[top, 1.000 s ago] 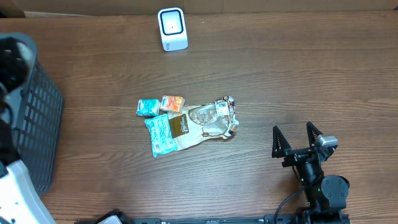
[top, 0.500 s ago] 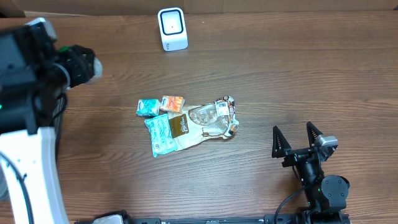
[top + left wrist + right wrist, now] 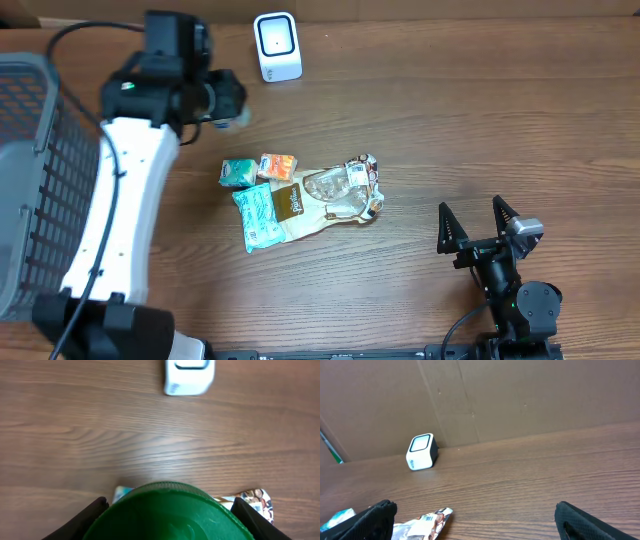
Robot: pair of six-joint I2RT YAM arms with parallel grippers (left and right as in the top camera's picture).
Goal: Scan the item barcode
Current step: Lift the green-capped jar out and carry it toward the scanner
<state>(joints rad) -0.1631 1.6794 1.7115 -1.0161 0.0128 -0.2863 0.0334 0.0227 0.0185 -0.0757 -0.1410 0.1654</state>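
- Step in hand, judged: carrying the item from the basket to set it down on the worktop. The left tool [image 3: 232, 105] should lower the item to the worktop and let go.
- Left tool: pinching the green item [image 3: 170, 515], above the worktop [image 3: 450, 120], near the scanner.
- Item: green, smooth, rounded; barcode not visible.
- Right tool [image 3: 469, 203]: spread wide, well apart.

Green item [image 3: 172, 515] cut off by bottom edge; scanner [image 3: 190, 376] blurred, cropped at top; basket [image 3: 35, 130] cropped left.
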